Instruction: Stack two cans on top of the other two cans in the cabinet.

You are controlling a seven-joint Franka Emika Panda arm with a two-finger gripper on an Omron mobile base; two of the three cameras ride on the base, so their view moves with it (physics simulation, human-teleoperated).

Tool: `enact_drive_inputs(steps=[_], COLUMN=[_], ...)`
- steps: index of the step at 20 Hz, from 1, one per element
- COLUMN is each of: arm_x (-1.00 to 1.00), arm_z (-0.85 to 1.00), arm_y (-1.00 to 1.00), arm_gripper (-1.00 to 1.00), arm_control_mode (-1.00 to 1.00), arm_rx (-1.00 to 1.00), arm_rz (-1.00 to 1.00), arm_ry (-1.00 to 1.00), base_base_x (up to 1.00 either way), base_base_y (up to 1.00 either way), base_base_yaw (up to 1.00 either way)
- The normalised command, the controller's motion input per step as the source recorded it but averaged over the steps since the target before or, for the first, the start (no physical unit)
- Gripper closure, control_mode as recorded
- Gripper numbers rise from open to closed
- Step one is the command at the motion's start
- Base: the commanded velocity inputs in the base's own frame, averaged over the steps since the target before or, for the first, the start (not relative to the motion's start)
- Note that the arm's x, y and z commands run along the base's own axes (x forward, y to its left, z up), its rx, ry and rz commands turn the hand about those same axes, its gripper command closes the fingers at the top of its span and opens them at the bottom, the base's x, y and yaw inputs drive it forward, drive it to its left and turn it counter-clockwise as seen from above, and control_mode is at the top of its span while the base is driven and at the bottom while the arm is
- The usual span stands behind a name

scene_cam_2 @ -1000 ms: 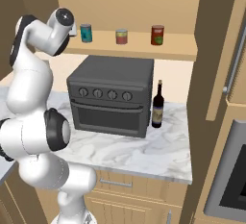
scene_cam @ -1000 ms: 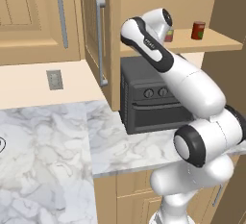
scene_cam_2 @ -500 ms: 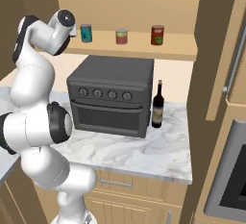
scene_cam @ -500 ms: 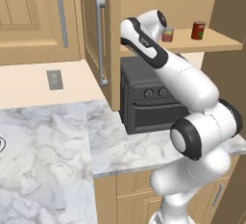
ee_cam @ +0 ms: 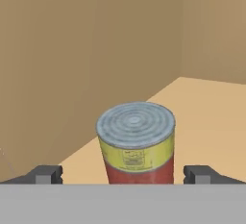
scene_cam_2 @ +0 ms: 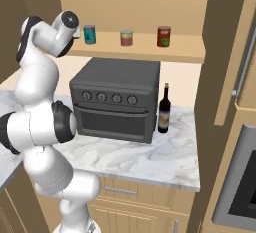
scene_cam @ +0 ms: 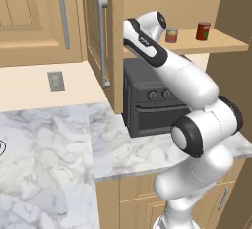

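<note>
- Here the cabinet (scene_cam: pixel 98 41) stands with its tall door swung open, and its shelf board (scene_cam_2: pixel 145 52) runs above the black oven (scene_cam_2: pixel 117 99).
- The dark wine bottle (scene_cam_2: pixel 163 109) stands upright on the marble counter (scene_cam_2: pixel 150 157), just beside the oven's right side.
- Three cans stand apart along the shelf: teal can (scene_cam_2: pixel 89 34), small red and yellow can (scene_cam_2: pixel 127 38), dark red can (scene_cam_2: pixel 163 36).
- The gripper (ee_cam: pixel 124 175) is spread wide, one fingertip (ee_cam: pixel 45 174) on each side of the yellow-and-red can (ee_cam: pixel 136 143), not touching.
</note>
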Motion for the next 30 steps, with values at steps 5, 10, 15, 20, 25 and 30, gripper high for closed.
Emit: enact_drive_inputs(steps=[5, 10, 15, 20, 25, 30], arm_x=[0.14, 0.13, 0.15, 0.13, 0.04, -0.08], arm_z=[-0.08, -0.07, -0.07, -0.04, -0.07, -0.07], arm_y=[0.10, 0.10, 0.08, 0.06, 0.06, -0.01], arm_gripper=[-1.00, -1.00, -1.00, -1.00, 1.00, 1.00], arm_control_mode=[-1.00, -1.00, -1.00, -1.00, -1.00, -1.00], arm_rx=[0.00, 0.00, 0.00, 0.00, -0.02, -0.02], arm_rz=[0.00, 0.00, 0.01, 0.01, 0.03, 0.01], arm_ry=[0.00, 0.00, 0.00, 0.00, 0.00, -0.03], base_base_x=[0.00, 0.00, 0.00, 0.00, 0.00, 0.00], base_base_y=[0.00, 0.00, 0.00, 0.00, 0.00, 0.00], base_base_yaw=[0.00, 0.00, 0.00, 0.00, 0.00, 0.00])
